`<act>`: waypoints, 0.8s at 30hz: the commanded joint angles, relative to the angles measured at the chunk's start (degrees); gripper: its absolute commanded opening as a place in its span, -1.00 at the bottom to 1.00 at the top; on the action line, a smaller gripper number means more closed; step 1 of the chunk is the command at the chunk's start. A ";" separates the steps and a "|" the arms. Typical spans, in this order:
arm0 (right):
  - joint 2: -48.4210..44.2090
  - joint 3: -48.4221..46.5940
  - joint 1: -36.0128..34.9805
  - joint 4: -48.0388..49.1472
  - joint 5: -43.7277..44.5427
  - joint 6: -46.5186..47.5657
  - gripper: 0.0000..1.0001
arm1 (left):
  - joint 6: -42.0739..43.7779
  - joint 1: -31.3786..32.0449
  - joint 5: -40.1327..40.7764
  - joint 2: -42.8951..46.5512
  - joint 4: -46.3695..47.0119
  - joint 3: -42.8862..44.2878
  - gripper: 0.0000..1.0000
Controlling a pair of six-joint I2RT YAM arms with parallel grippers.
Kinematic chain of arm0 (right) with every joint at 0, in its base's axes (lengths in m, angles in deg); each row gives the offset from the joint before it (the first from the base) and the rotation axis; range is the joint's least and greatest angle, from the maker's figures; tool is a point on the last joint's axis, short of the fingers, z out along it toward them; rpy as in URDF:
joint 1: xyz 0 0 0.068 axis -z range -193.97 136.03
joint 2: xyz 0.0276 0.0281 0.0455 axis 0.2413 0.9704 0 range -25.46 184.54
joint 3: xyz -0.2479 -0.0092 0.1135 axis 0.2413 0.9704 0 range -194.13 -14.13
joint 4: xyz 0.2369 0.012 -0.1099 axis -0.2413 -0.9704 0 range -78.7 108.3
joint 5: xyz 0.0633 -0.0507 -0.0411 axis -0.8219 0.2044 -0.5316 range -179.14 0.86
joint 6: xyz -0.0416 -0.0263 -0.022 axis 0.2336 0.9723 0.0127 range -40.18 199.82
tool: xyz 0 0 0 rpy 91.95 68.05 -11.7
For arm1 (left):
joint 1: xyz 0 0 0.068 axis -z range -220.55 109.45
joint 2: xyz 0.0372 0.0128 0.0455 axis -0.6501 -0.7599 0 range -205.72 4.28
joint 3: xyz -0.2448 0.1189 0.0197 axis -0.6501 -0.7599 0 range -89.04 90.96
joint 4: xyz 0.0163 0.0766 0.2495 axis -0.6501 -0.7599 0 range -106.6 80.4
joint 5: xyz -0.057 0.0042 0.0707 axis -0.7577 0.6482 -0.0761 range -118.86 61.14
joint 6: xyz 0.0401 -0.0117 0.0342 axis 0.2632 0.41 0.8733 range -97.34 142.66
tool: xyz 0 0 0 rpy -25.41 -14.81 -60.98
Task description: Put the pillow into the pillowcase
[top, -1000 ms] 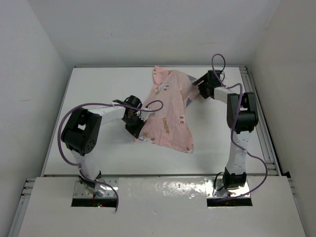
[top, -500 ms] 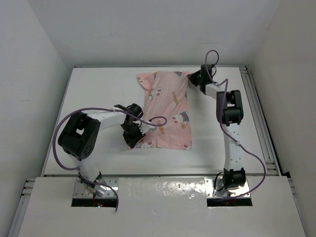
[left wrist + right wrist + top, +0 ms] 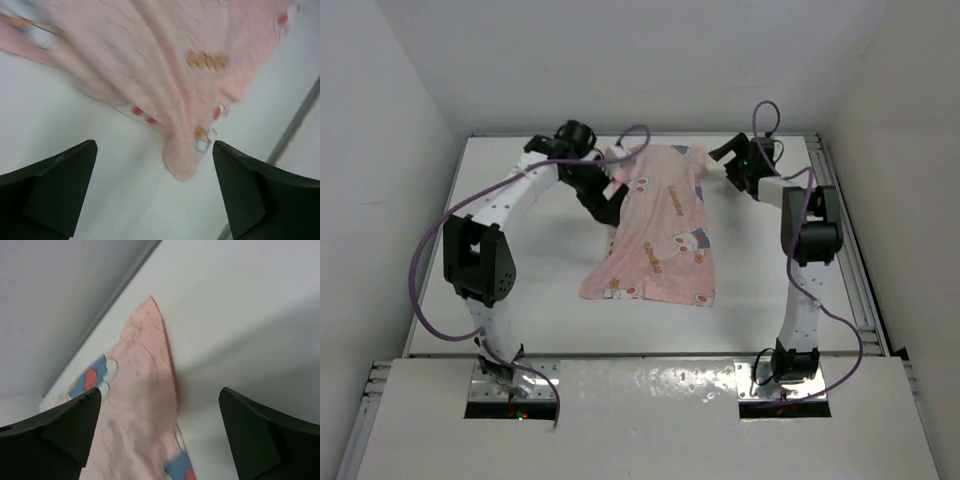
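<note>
Orange lettering in pillowcase [image 3: 660, 225] print, too blurred to read. Pillowcase flat on table [image 3: 510, 290], running from far edge and slanting toward near-left. Pillow hidden in all 3 views. Left gripper [image 3: 612, 208] fingers apart, empty, over cloth's far-left side; 0.5 s ago at its near-left corner. Right gripper [image 3: 724, 164] fingers apart, empty, at far-right corner, as before. Cloth's near end has barely moved.

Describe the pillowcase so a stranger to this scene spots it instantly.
Start at the white table. The pillowcase is the limp cloth lying across its middle, reaching from near the far edge toward the near side. It is the only pink thing there, printed with small blue-and-white cartoon figures.
</note>
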 commanded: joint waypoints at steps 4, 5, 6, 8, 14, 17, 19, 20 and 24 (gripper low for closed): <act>-23.44 22.88 -1.37 -6.58 3.51 16.20 0.95 | -23.55 -8.90 2.84 -4.34 17.61 6.58 0.12; -25.40 25.55 -1.73 -6.94 3.51 16.47 0.92 | -25.86 -9.08 5.06 -6.27 19.22 7.19 -0.18; -27.16 28.27 -2.26 -7.64 2.64 16.91 0.89 | -27.45 -9.09 6.91 -11.16 20.02 10.41 -0.55; -32.26 34.52 -3.75 -10.70 2.02 17.61 0.76 | -30.62 -9.17 7.72 -20.03 20.12 19.35 -0.47; -46.67 47.97 -8.76 -17.56 2.45 18.40 0.52 | -40.46 -9.17 12.27 -29.23 33.71 28.74 0.34; -54.04 54.48 -10.70 -19.33 5.09 17.88 0.60 | -41.35 -9.26 19.56 -29.40 41.38 27.14 0.44; -56.44 58.35 -11.84 -20.81 4.40 16.39 0.62 | -42.40 -9.35 24.14 -31.50 40.07 29.77 0.44; -57.06 58.97 -12.36 -23.00 3.78 16.21 0.65 | -42.75 -9.44 24.76 -33.51 40.24 30.83 0.45; -59.52 59.68 -17.89 -30.31 9.91 15.86 0.67 | -45.91 -9.44 21.87 -37.31 42.53 31.89 0.44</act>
